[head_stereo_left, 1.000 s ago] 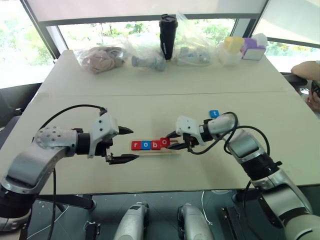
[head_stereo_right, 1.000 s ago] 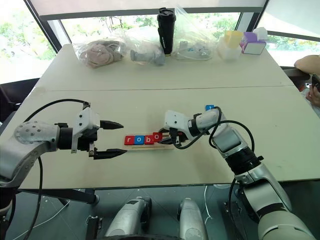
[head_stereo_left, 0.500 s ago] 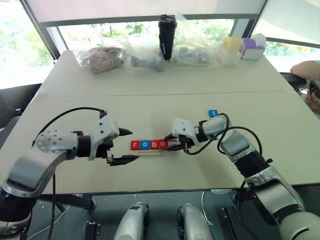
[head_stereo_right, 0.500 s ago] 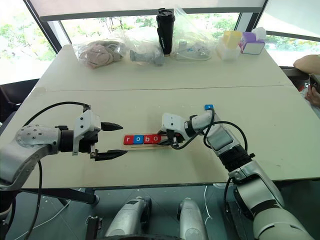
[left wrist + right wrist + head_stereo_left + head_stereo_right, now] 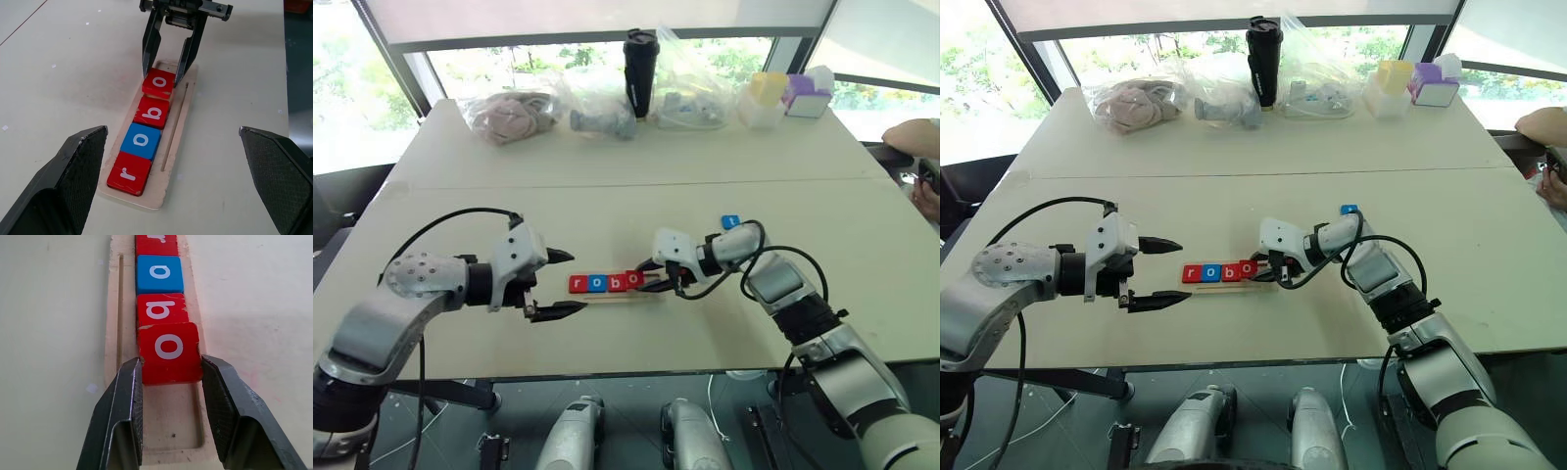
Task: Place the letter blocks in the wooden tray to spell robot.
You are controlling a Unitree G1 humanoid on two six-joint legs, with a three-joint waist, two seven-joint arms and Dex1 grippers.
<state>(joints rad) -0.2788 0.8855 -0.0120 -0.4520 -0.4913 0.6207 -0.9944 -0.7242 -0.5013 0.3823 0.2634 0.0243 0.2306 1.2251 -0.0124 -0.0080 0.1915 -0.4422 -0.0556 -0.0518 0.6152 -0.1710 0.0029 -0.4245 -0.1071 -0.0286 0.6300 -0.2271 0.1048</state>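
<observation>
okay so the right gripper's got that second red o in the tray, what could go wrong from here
The right gripper is shut on the red o block, whose near edge looks tilted up over the red b block; released like this, it may not seat flat in the wooden tray.

Pulling the fingers away could drag the o, or nudge the row.

The blue t block lies on the table behind the right arm, whose cable loops close to it and could sweep it.

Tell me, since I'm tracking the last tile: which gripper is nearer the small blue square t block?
Right. The right gripper is at the wooden tray, with the blue t block further back on the table, behind the right arm; the left gripper hovers beyond the tray's opposite end.
</observation>
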